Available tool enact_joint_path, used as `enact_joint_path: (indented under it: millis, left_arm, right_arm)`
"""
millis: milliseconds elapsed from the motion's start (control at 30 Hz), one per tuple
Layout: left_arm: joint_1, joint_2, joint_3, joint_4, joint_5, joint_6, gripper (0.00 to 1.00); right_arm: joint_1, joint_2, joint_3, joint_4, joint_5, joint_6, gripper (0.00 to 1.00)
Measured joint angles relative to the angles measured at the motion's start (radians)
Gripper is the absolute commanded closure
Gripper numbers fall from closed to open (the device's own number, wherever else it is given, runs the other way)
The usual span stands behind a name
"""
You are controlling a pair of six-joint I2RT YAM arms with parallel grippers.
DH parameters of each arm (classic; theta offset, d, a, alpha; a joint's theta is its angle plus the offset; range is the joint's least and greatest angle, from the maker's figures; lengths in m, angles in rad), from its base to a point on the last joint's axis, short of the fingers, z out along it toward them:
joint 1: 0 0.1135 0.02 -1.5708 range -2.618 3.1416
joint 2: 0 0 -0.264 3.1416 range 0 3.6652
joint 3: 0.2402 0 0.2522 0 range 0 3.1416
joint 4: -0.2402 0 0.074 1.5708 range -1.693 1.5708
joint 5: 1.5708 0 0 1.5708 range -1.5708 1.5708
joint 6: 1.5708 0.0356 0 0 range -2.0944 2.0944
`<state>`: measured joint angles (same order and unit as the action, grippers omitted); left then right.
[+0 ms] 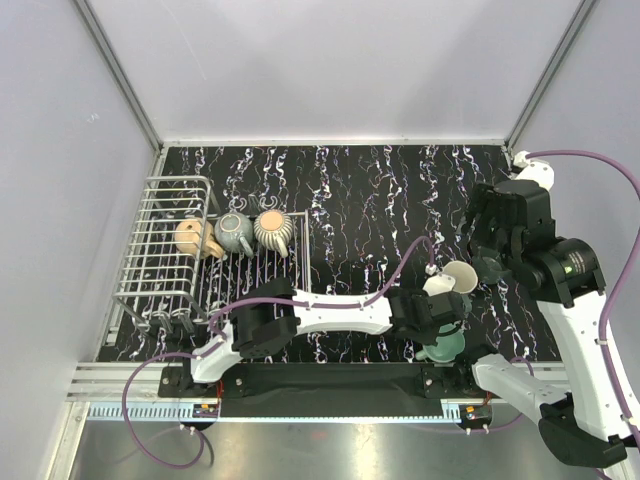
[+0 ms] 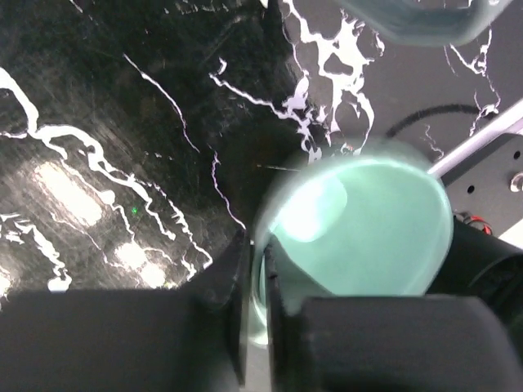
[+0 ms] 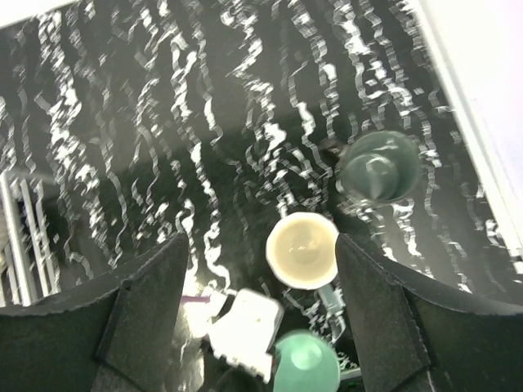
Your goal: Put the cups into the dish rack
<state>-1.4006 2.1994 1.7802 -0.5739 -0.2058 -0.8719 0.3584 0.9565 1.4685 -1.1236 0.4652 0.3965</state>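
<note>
Nearest item: left end effector (image 2: 258, 282), black, two-fingered, closed narrow on the wall of the mint-green handled cup (image 2: 359, 233), with one finger inside the rim and one outside. This rim pinch was likely chosen because the body was too wide to straddle. The cup sat low at the near right of the black white-veined surface (image 1: 350, 200), close to the arm bases. Whether it had left the surface could not be told.

Item: grey-teal cup with a pale cream inside (image 3: 302, 249), upright, just beyond the mint-green one, touched by no finger.

Item: dark grey-teal cup (image 3: 380, 166), upright, farther toward the right edge, apart from both end effectors.

Item: right end effector (image 3: 260, 261), fingers spread wide, holding nothing. It was poised above the cream-inside cup, judged to be lined up for a later pick.

Item: white wire dish rack (image 1: 150, 270), far left. Loaded so far:
- peach-tan cup (image 1: 192, 238), at the raised basket's edge
- racked grey-teal cup (image 1: 235, 232) and ribbed grey-beige cup (image 1: 272, 230), side by side on the flat grid, seemingly tipped to drain

Assessment: three cups racked, three outstanding. The next move called for a lift and a long carry leftward. Risk: the thin rim grip could let the cup swing or slip.
</note>
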Motion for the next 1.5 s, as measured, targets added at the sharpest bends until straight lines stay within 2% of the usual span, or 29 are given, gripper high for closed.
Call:
enact_joint_path:
  millis: [33, 200, 400, 633, 1000, 1167, 1300, 1400, 1500]
  left_arm:
    - [0.003, 0.0, 0.0, -0.002, 0.006, 0.009, 1.0]
    - [0.01, -0.014, -0.025, 0.007, 0.015, 0.002, 1.0]
    - [0.011, -0.174, -0.223, -0.013, 0.002, -0.006, 1.0]
    - [0.063, -0.55, -0.462, -0.045, -0.014, -0.037, 1.0]
    - [0.385, -1.231, -0.668, -0.049, -0.068, -0.079, 1.0]
    - [0.492, -1.422, -0.726, 0.018, -0.099, -0.113, 1.0]
    - [0.503, -1.516, -0.826, 0.175, -0.103, -0.159, 1.0]
    - [0.505, -1.549, -0.919, 0.324, -0.102, -0.211, 1.0]
    - [0.506, -1.558, -1.001, 0.442, -0.101, -0.272, 1.0]
  right_arm:
    - [0.0, 0.0, -0.004, 0.0, -0.019, 0.0, 0.2]
    - [-0.002, 0.0, -0.007, 0.001, -0.096, -0.002, 0.2]
    - [-0.002, 0.002, -0.007, 0.003, -0.173, -0.005, 0.18]
    - [-0.002, 0.005, -0.035, 0.045, -0.357, -0.026, 0.12]
    - [-0.002, 0.013, -0.102, 0.194, -0.713, -0.017, 0.09]
    - [-0.002, 0.011, -0.195, 0.387, -0.955, 0.064, 0.07]
    - [0.0, 0.011, -0.342, 0.684, -1.191, 0.243, 0.07]
    - [0.021, 0.023, -0.443, 0.917, -1.286, 0.39, 0.09]
    - [0.094, 0.055, -0.459, 1.045, -1.309, 0.462, 0.13]
